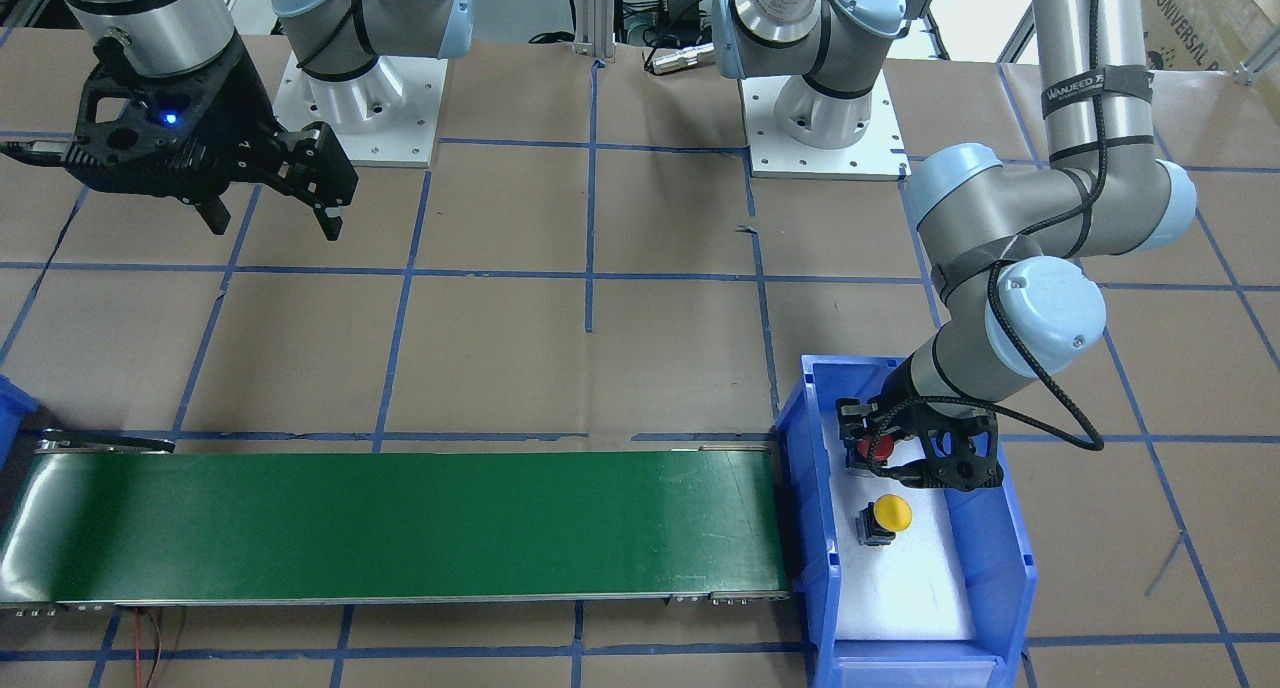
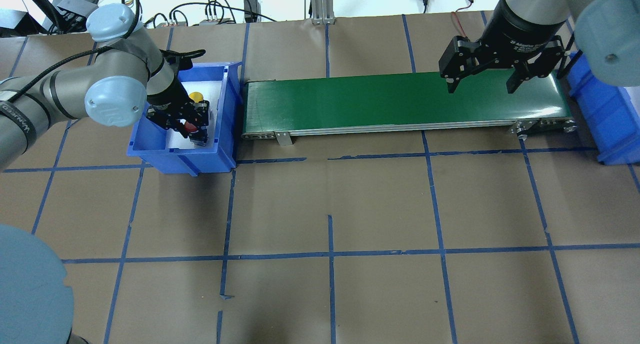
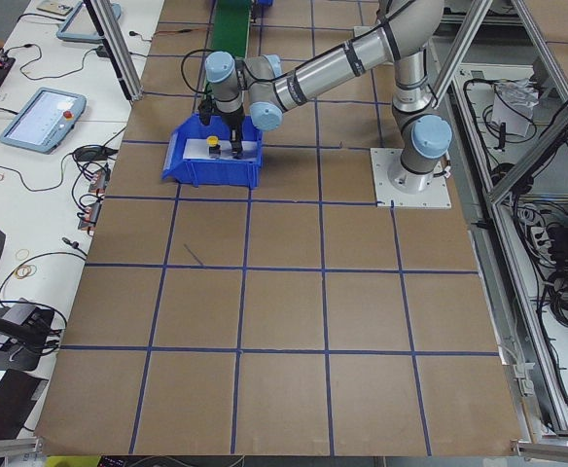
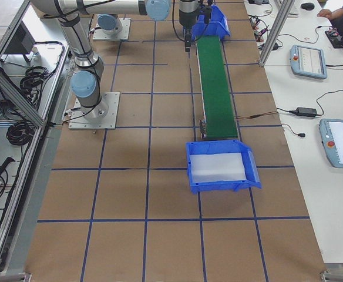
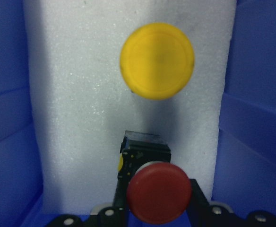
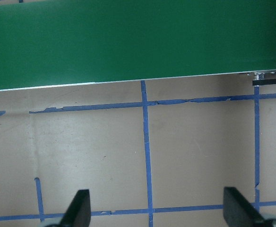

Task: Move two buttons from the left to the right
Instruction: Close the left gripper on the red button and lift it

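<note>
Left gripper (image 2: 192, 129) is down in the blue bin (image 1: 1000, 558) that butts against the left end of the belt (image 1: 400, 523). Its jaws look pinched on the red button (image 5: 159, 191), cap toward the wrist and switch body pointing away. The yellow button (image 5: 157, 60) is in the same bin, just beyond the red one and not touching it. From the grip, the belt lies sideways over the bin wall, so probably lift first, then cross. Right gripper (image 2: 482, 84) hangs spread wide over the table beside the belt, near the second bin (image 4: 218, 186).

Brown table (image 2: 380, 209) crossed by blue tape lines (image 2: 330, 254).
</note>
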{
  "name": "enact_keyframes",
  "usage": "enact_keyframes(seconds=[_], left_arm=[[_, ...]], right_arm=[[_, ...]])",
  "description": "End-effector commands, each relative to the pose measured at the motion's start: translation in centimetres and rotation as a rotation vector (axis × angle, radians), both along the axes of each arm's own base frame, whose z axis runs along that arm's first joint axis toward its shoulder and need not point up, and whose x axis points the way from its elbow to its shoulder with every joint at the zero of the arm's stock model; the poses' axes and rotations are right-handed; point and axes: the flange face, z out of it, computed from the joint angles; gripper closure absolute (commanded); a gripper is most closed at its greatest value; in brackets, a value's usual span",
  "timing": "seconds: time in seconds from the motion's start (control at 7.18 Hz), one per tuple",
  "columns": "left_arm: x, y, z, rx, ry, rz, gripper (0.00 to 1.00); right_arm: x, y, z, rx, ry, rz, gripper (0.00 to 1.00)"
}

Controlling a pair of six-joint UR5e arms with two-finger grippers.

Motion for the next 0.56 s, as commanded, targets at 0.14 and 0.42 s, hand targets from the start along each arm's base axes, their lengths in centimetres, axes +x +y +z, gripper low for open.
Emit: enact_keyframes(seconds=[0.14,0.42], left_arm=[[0.03,-0.22,0.37,-0.008,-0.001,0.002,0.36],[0.04,-0.3,0.36,-0.01,-0.001,-0.008,0.48]], right_arm=[[0.0,-0.02,-0.15,0.003,0.0,0.003,0.0],[0.0,-0.02,-0.15,0.003,0.0,0.003,0.0]])
